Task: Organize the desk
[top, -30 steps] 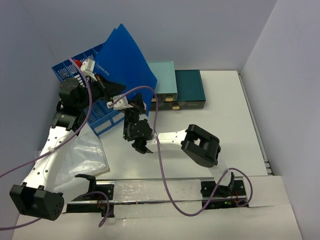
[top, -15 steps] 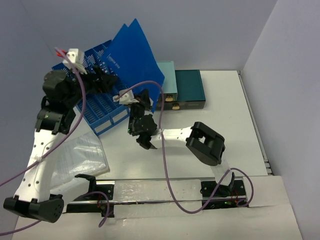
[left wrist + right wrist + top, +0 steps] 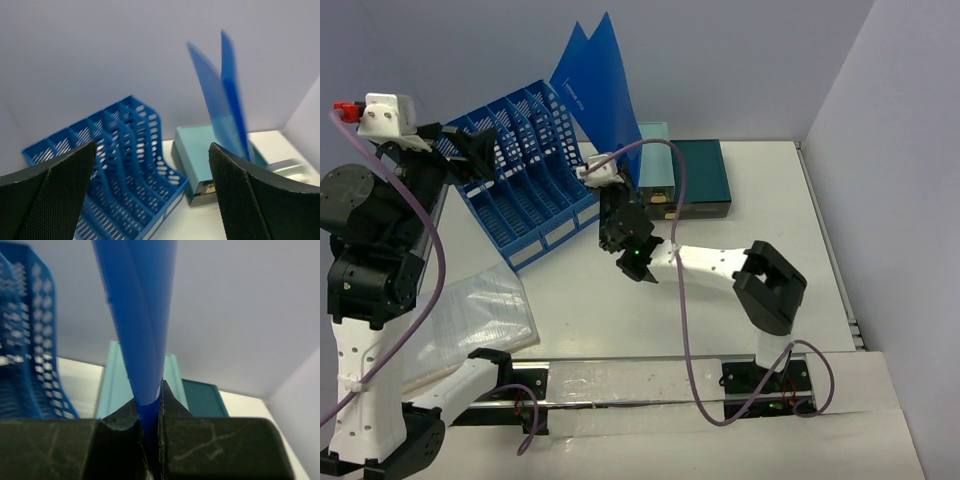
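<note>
Blue folder (image 3: 605, 100) stands upright, pinched in the right gripper (image 3: 149, 407).

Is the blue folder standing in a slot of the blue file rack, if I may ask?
No, the right gripper clamps the blue folder in its jaws, apart from the file rack.

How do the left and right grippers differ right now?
The left gripper stands wide open and empty; the right gripper is shut on the blue folder's bottom edge, holding it upright. The left gripper hangs by the blue file rack's left end; the right gripper sits at its right end, near the light teal drawer box. Both have black fingers.
</note>
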### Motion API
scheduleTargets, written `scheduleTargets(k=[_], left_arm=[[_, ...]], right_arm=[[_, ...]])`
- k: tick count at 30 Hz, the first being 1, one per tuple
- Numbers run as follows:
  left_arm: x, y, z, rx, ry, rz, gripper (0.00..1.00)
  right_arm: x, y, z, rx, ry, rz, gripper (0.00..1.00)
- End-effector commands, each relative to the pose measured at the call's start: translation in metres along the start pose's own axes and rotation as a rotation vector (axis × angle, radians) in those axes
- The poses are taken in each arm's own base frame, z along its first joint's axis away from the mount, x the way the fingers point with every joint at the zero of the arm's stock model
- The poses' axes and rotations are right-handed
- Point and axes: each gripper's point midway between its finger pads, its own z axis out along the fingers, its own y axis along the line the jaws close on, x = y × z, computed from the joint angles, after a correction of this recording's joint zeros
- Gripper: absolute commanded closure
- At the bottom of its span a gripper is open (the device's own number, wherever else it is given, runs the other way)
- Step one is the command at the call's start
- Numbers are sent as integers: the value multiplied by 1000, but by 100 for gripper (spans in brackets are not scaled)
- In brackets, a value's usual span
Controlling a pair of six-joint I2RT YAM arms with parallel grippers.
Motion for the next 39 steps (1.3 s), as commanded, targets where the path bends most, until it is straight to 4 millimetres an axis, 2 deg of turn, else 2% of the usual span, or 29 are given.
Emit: scheduleTargets(k=[1, 3, 4, 5, 7, 10, 14, 15, 19, 24, 31, 36, 39], left_arm=[[71, 30, 10, -133, 172, 79, 1], [104, 39, 12, -166, 237, 97, 1], [112, 41, 12, -176, 250, 106, 1], [129, 45, 12, -187, 285, 117, 1], [141, 49, 11, -196, 307, 131, 1], [169, 55, 11, -195, 367, 186, 1], [190, 62, 12, -211, 411, 216, 1], [198, 66, 12, -223, 427, 228, 1], [215, 74, 10, -242, 470, 254, 1], [230, 82, 6, -263, 517, 283, 1], [242, 84, 10, -265, 540, 293, 1], [242, 84, 14, -262, 538, 287, 1], [242, 85, 14, -267, 539, 289, 1]], right_arm=[[-91, -11, 2, -276, -155, 411, 100], [-127, -10, 0, -473, -231, 529, 100], [-127, -14, 7, -516, -224, 581, 100], [-136, -9, 4, -597, -255, 595, 100], [-145, -11, 7, -636, -283, 609, 100], [-146, -3, 11, -734, -283, 647, 100], [-139, 10, 18, -793, -278, 701, 100], [-137, 15, 24, -792, -276, 713, 100], [-131, 30, 44, -812, -265, 751, 100], [-124, 38, 68, -757, -270, 757, 100], [-134, 34, 73, -739, -314, 755, 100], [-136, 29, 75, -723, -318, 759, 100], [-147, 22, 71, -727, -343, 772, 100]])
